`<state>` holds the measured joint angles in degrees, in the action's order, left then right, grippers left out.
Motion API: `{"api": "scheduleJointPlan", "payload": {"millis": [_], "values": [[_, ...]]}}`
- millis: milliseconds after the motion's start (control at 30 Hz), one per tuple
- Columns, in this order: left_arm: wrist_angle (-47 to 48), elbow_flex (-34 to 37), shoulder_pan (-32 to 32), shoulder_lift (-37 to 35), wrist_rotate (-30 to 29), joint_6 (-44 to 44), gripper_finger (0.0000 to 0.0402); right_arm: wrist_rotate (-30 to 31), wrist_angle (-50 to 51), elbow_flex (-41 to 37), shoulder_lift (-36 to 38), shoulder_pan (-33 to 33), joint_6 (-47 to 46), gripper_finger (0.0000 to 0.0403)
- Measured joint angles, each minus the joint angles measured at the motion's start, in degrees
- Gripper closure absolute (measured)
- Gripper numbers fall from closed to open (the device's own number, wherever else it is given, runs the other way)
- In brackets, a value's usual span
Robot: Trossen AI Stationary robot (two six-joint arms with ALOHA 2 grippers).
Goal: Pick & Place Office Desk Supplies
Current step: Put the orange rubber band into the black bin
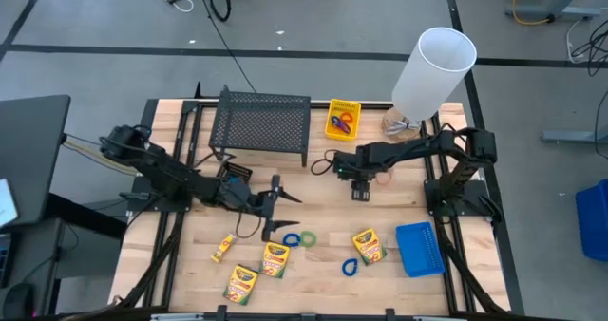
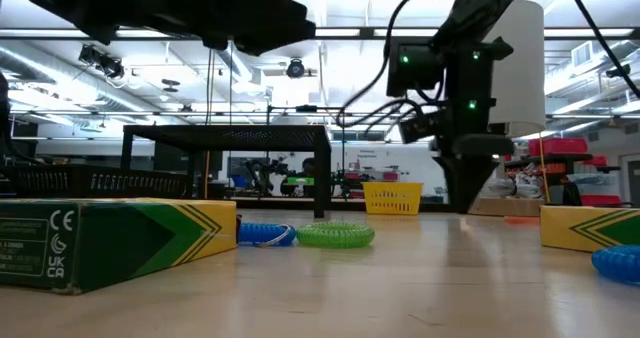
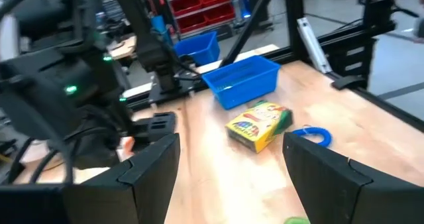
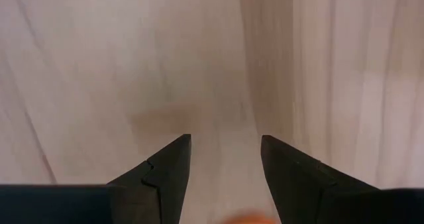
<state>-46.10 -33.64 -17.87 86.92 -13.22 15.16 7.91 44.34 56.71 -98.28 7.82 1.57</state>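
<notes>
Printed on end face of nearest crayon box (image 2: pixel 110 240), low view: "CE" mark, below it "UK CA" mark. Small lines of print left of the marks, too fine to read. Artwork on crayon box (image 3: pixel 260 123) in left wrist view blurred, no wording legible. "Crayola" on crayon boxes, high view. No other readable text, numbers or signs in any view.

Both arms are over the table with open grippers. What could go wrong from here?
The left gripper, open and empty, hovers by the green coiled loop and blue coiled loop, which touch; it might catch both. The right gripper points down at bare wood, close to the black wire-mesh rack; a swing could clip it.
</notes>
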Motion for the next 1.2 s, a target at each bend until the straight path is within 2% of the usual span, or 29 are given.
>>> {"api": "scheduleJointPlan", "payload": {"millis": [333, 467, 633, 800, 1200], "values": [[-8.78, 0.02, 4.82, 7.82, 4.81, -0.42, 0.0126, -0.08, 8.35, 0.00, 0.00, 3.45, 0.62, 0.0210], [-8.90, 0.02, 6.81, 8.19, 5.58, -0.57, 0.0126, -0.33, 12.20, 0.00, 0.04, 3.69, 0.60, 0.0210], [-8.85, 0.02, 9.20, 8.19, 9.02, -1.77, 0.0126, -3.46, 17.04, -0.02, 0.07, 3.69, 0.20, 0.0210], [-9.08, 0.02, 10.17, 8.19, 12.57, -3.82, 0.0126, -5.19, 15.74, -0.11, 0.09, 3.69, 0.90, 0.0210], [-9.45, -0.01, 9.55, 8.17, 13.49, -4.32, 0.0126, -7.98, 6.73, -9.31, 0.89, 8.12, 1.72, 0.0211]]}}
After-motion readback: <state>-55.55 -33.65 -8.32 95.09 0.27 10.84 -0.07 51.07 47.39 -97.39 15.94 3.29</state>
